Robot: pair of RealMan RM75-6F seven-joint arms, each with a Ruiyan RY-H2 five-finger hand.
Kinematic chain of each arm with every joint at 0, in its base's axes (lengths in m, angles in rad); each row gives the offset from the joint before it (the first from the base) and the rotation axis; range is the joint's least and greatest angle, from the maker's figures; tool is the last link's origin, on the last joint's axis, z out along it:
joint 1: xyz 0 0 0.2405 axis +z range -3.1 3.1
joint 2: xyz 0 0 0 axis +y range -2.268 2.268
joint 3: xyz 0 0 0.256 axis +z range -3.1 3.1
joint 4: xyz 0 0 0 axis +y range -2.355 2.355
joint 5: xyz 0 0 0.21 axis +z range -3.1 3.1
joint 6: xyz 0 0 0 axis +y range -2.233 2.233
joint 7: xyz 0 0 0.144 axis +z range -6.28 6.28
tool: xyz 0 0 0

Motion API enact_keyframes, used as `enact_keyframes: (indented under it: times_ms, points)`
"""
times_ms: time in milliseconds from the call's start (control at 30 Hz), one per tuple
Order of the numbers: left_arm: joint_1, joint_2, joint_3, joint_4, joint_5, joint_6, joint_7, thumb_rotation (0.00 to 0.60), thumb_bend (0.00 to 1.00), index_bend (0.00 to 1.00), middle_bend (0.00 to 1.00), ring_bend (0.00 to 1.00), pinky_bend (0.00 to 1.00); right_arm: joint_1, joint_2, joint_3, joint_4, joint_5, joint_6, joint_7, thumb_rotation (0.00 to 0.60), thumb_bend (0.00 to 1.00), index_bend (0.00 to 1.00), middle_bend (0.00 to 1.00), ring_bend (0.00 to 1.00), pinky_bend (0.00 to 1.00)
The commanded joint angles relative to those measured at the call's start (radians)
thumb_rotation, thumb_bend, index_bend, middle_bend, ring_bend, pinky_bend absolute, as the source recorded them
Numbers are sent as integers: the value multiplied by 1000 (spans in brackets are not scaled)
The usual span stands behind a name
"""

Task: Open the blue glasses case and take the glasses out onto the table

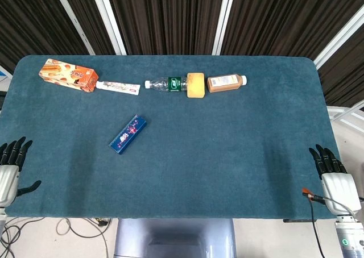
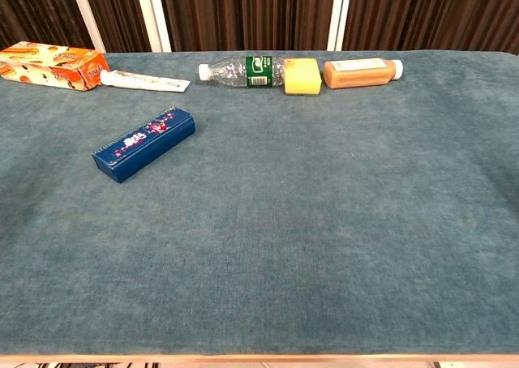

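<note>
Writing on the closed blue glasses case (image 2: pixel 144 143), green-labelled bottle (image 2: pixel 243 70) and orange box (image 2: pixel 52 66) is unreadable; left hand (image 1: pixel 11 168) and right hand (image 1: pixel 333 173) rest empty, fingers apart.

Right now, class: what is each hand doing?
Left hand: open, holding nothing, at the table's near edge.
Right hand: open, holding nothing.

Matt teal cloth table (image 1: pixel 227 155); glossy blue glasses case (image 2: pixel 144 143).
</note>
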Motion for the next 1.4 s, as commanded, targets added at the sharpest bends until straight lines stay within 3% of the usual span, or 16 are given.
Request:
enact_keyframes:
  times_ms: [33,900,1100,1233,1400]
  points:
    - [1,1,0,-1,-2,0,-1,600,22,0,0,0,0,1,0,-1,1,-1,-1,0,600,181,0,0,0,213]
    - [2,14,0,-22,-22,-16,-10,600,22,0,0,0,0,2,-3,1,-10,5,-5,3,600,182,0,0,0,213]
    - [-8,24,16,-34,2,-33,42,600,24,0,0,0,0,1,3,2,-9,8,-8,18,600,182,0,0,0,213]
    - [-27,31,30,-45,31,-61,82,600,122,0,0,0,0,2,5,0,-10,6,-9,26,600,183,0,0,0,213]
    - [-105,62,35,-107,40,-191,158,600,236,0,0,0,0,4,8,-1,-15,7,-17,32,600,185,0,0,0,213]
